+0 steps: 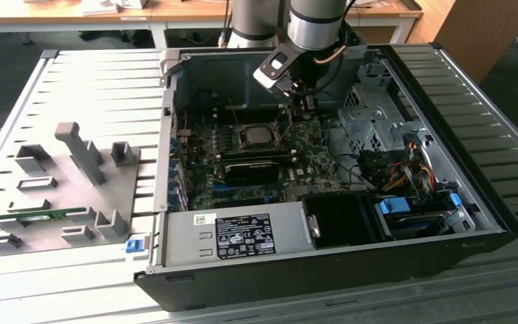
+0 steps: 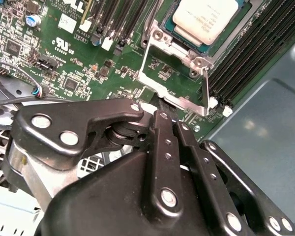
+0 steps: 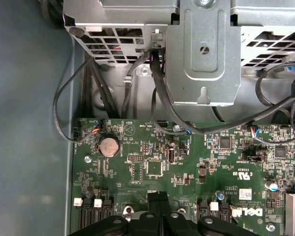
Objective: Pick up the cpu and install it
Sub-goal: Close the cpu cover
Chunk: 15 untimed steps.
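Note:
The cpu, a flat square chip with a pale metal top, lies in the socket on the green motherboard. In the exterior view the cpu shows as a grey square in the middle of the board. The socket's hinged metal frame stands swung open beside the chip. My gripper hangs over the board, a little beyond the socket and towards the exterior view's right. Its black fingers are shut together with nothing between them in both wrist views, gripper and gripper.
The open computer case lies on a slatted table. A drive cage and dark cables lie past the board's edge. A power supply sits at the near side. A grey fixture plate with a green memory stick lies at the exterior view's left.

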Each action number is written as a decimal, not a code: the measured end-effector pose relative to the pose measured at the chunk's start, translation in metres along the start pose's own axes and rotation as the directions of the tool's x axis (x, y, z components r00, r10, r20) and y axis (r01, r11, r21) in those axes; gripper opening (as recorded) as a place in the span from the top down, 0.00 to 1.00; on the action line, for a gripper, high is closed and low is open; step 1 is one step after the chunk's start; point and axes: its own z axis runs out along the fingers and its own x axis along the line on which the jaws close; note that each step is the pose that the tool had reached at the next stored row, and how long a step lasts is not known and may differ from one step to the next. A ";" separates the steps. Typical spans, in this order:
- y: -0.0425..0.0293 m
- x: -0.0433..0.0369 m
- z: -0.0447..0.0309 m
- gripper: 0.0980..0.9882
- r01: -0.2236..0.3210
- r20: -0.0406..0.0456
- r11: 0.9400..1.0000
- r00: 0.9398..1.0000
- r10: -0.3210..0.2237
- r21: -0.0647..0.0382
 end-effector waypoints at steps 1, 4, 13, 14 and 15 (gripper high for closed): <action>-0.0006 0.0000 0.0000 0.99 0.000 0.000 1.000 1.000 0.000 0.000; -0.0027 0.0000 -0.0001 0.99 0.000 0.000 1.000 1.000 0.000 0.000; -0.0089 0.0001 -0.0002 0.99 0.000 0.000 1.000 1.000 0.000 0.000; -0.0095 0.0001 -0.0003 0.99 0.000 0.000 1.000 1.000 0.000 0.000; -0.0101 0.0001 -0.0003 0.99 0.000 0.000 1.000 1.000 0.000 0.000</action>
